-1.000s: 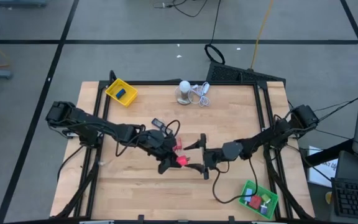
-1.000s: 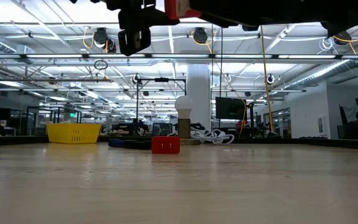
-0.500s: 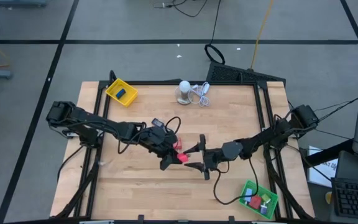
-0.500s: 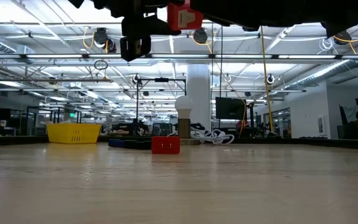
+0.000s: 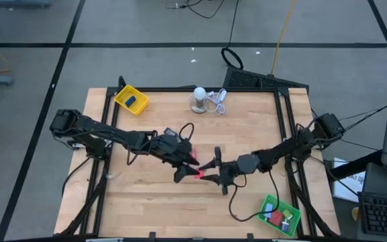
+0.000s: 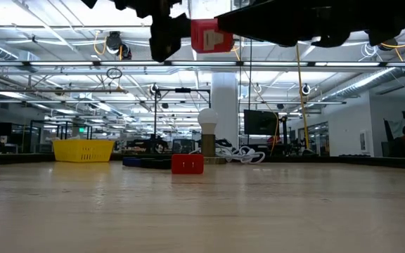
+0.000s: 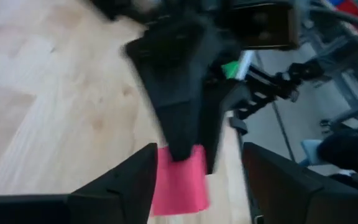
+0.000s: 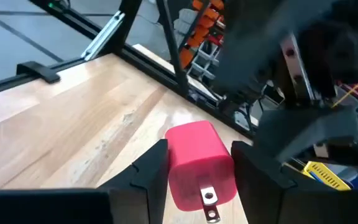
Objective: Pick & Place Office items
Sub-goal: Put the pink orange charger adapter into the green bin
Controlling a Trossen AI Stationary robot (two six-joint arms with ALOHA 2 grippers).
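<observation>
a: start at the left side of the table. what's there?

b: the yellow tray sits at the far left corner with a blue block inside it. the left arm reaches from that side toward the middle, and the left gripper is raised above the wood, as the low view shows.

a: is it holding anything?

b: a red block sits at its tip, right where the two grippers meet. in the left wrist view the block shows between the left gripper's dark fingers, but there's space on both sides of it there, so i cannot tell whether that gripper has a grip on it.

a: and the right one?

b: the right gripper comes in from the right side, nose to nose with the left. in the right wrist view its fingers sit close on both sides of the red block, which has a small metal prong sticking out of its face. it looks clamped on the block.

a: anything else in the middle?

b: a second red block rests on the table below them, seen in the low view.

a: and further right?

b: the green tray at the near right corner, with red and blue pieces in it.
</observation>
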